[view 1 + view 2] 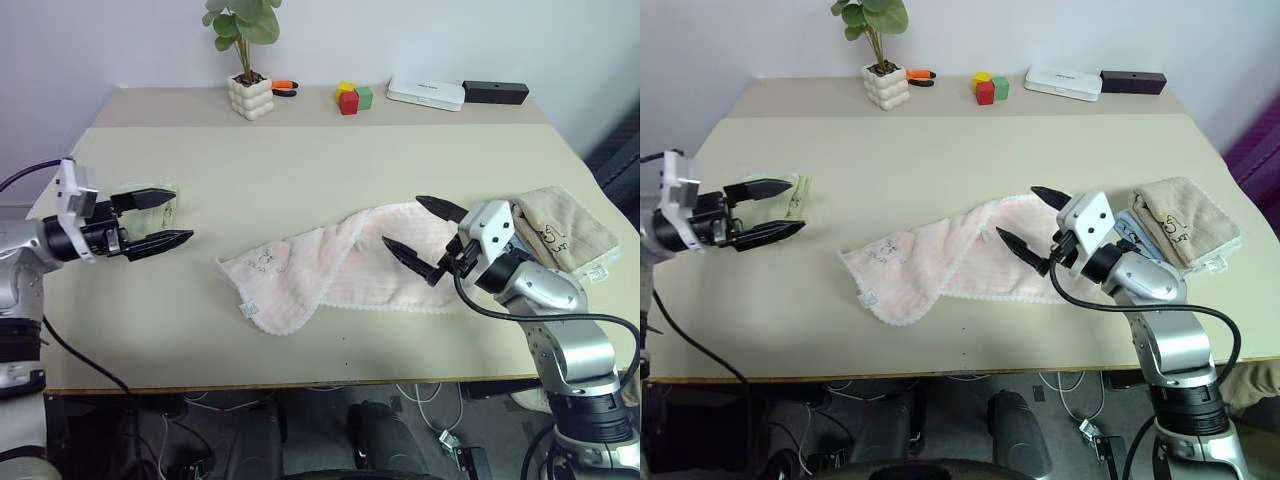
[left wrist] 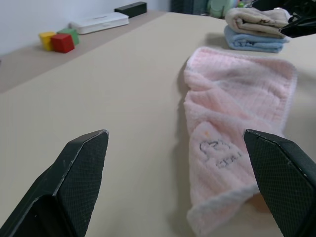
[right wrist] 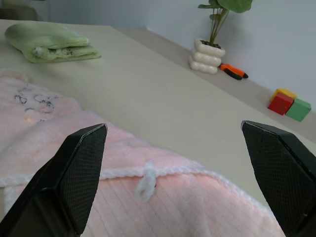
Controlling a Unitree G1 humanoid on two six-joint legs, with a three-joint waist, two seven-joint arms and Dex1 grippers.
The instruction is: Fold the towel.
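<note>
Towel (image 1: 340, 268) lies crumpled between your spread-open left gripper (image 1: 150, 222) and right gripper (image 1: 425, 238), ready for grasping either end.

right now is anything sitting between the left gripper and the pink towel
Nothing visible is. Bare table lies between the open left gripper and the near end of the towel. The folded green towel sits behind that gripper, off the path.
</note>
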